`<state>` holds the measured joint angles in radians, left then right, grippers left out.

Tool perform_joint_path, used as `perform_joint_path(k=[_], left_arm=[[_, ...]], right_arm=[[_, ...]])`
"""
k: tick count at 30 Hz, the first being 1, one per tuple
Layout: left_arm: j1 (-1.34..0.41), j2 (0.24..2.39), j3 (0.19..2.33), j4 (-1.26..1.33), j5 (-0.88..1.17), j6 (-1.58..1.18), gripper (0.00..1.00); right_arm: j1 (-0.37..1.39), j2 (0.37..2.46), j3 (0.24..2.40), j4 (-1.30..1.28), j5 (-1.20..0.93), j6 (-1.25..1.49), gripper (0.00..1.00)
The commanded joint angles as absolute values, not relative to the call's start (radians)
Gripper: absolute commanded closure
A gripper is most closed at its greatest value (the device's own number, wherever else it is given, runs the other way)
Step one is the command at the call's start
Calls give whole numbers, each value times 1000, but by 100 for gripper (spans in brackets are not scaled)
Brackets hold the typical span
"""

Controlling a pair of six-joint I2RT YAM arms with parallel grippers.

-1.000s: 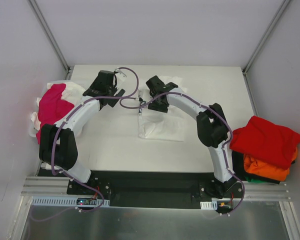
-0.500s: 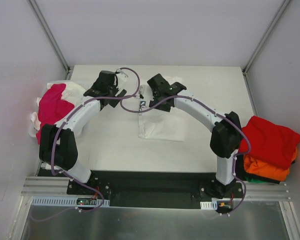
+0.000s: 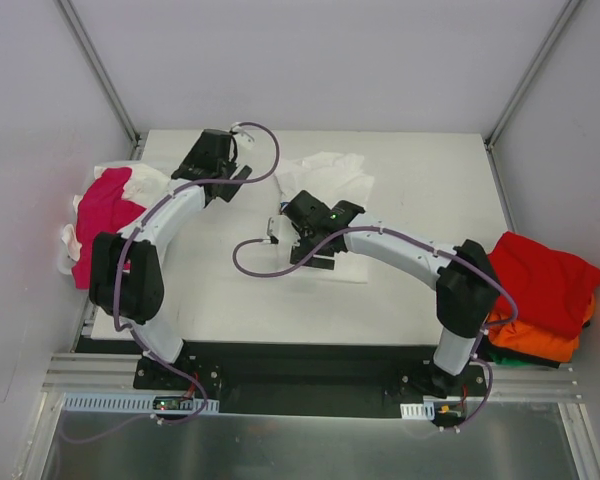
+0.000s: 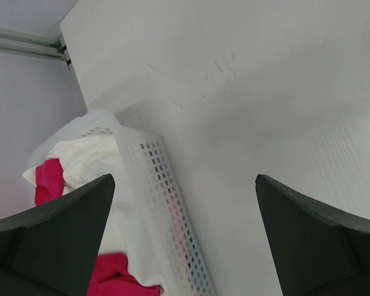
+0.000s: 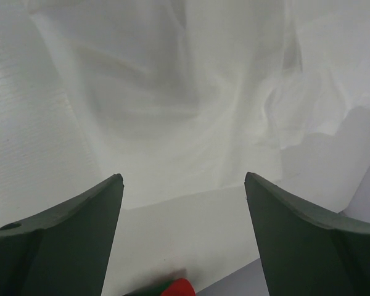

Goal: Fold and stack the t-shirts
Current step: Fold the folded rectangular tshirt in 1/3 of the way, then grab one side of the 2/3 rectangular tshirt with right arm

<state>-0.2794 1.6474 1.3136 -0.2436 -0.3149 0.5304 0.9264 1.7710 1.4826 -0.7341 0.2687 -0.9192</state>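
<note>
Folding step, I judge: white tee (image 3: pixel 335 175) lies on desk (image 3: pixel 430 200) under right pincer (image 5: pixel 184 177), jaws wide, empty. Left pincer (image 4: pixel 184 179) wide, empty, beside basket (image 4: pixel 160 185). Next I need grip on tee edge.

arms (image 3: pixel 170 215): white links, black joints | cables (image 3: pixel 252 271): purple, looped | claw fingers (image 5: pixel 55 234): dark wedges | base (image 3: pixel 300 375): black plate

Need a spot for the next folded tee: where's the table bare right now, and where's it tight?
Bare: far-right table, between the white t-shirt and the red-and-orange stack; also the near-left patch between the left arm and right arm. Crowded: centre, where the right fingers hover over the white t-shirt, and the left edge by the basket.
</note>
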Motion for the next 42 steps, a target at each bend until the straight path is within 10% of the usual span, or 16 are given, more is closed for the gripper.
perform_joint_path(k=[1, 42], left_arm=[[-233, 1719, 1436, -209, -385, 512, 1], [-127, 1852, 1496, -193, -402, 522, 1]], right_arm=[[923, 1818, 1491, -666, 213, -910, 16], [1002, 2128, 1674, -574, 34, -933, 11]])
